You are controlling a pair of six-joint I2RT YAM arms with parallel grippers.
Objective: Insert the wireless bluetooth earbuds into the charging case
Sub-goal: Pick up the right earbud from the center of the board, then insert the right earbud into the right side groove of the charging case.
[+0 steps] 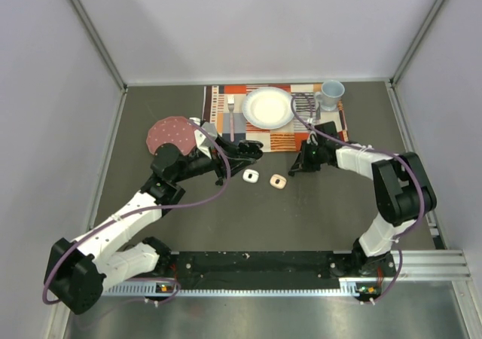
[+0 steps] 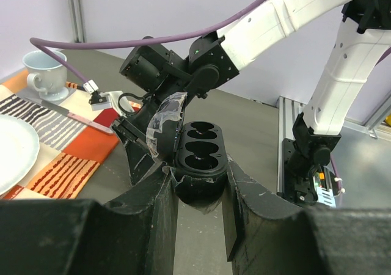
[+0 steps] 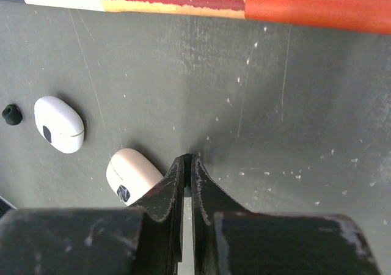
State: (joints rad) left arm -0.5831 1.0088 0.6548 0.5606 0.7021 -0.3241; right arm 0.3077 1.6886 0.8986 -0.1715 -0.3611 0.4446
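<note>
My left gripper (image 1: 254, 149) is shut on an open black charging case (image 2: 198, 143) and holds it off the table; its two wells look empty, its lid stands up on the left. In the left wrist view the left gripper (image 2: 200, 172) pinches the case's base. My right gripper (image 1: 294, 166) is down at the table just right of the case, and its fingertips (image 3: 188, 160) are shut on a tiny black earbud. A second small black bud (image 3: 10, 112) lies just left of the white case. A closed white case (image 3: 58, 132) and a closed pale pink case (image 3: 131, 176) lie beside my right gripper.
A striped placemat (image 1: 286, 139) lies behind, with a white plate (image 1: 267, 107), a fork (image 1: 230, 117), a knife (image 2: 67, 113) and a pale blue mug (image 1: 330, 93). A maroon dotted disc (image 1: 169, 134) lies at the left by my left arm.
</note>
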